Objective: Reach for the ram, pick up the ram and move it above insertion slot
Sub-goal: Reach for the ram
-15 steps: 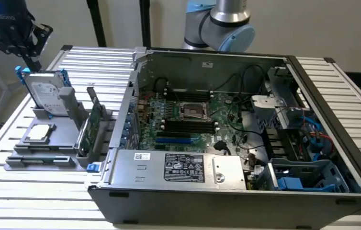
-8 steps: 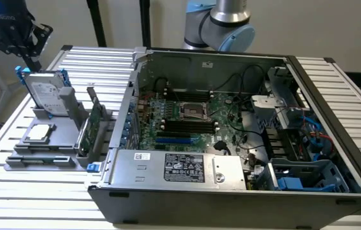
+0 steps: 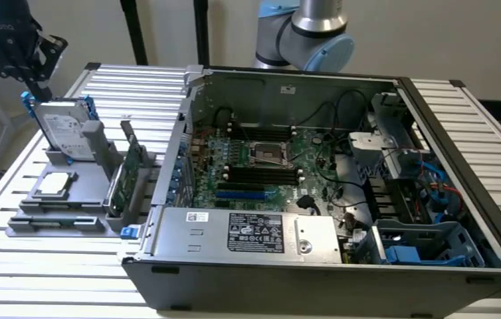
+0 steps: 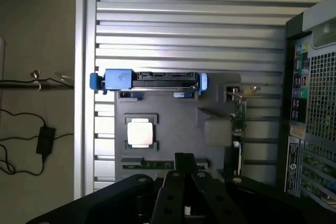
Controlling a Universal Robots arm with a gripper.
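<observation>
The ram (image 4: 149,164) is a thin green stick lying in the slot along one edge of the grey fixture (image 4: 173,114); in the exterior view the ram (image 3: 56,218) sits at the fixture's near end. My gripper (image 4: 184,162) hangs high above the fixture with its fingers shut together and nothing between them, and its tips cover part of the ram from the wrist camera. In the exterior view the gripper (image 3: 40,85) is at the upper left, above the hard drive (image 3: 66,129). The black memory slots (image 3: 255,174) lie on the motherboard inside the open computer case (image 3: 321,259).
The fixture also holds a silver hard drive with blue rails (image 4: 149,80), a square processor (image 4: 140,132) and an upright green expansion card (image 3: 125,176). The case wall (image 3: 175,153) stands between fixture and motherboard. Cables and a drive cage (image 3: 428,242) fill the case on the exterior view's right.
</observation>
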